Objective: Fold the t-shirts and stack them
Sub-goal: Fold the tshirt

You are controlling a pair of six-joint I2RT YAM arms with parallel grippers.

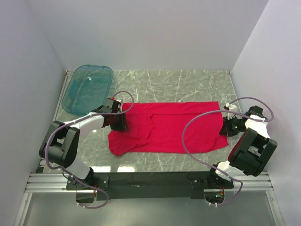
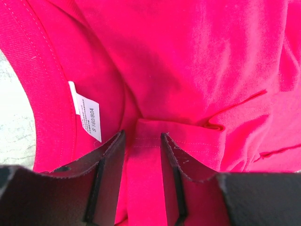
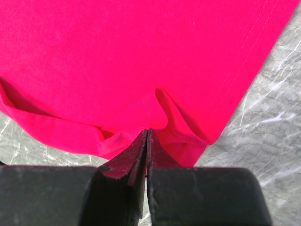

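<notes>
The bright red t-shirt (image 1: 169, 127) lies spread sideways on the marble table, partly folded. My left gripper (image 1: 118, 120) is at its left end by the collar. In the left wrist view (image 2: 143, 136) its jaws stand apart, straddling a hemmed strip of the red t-shirt (image 2: 188, 61), beside a white size label (image 2: 87, 117). My right gripper (image 1: 226, 126) is at the shirt's right edge. In the right wrist view (image 3: 146, 133) its jaws are pressed together on a pinched-up fold of the t-shirt's (image 3: 131, 56) edge near a corner.
A translucent teal plastic tub (image 1: 88, 88) stands at the back left, just behind the left arm. White walls close in the table on three sides. Marble table (image 1: 188, 82) shows behind and in front of the shirt. Cables loop over both arms.
</notes>
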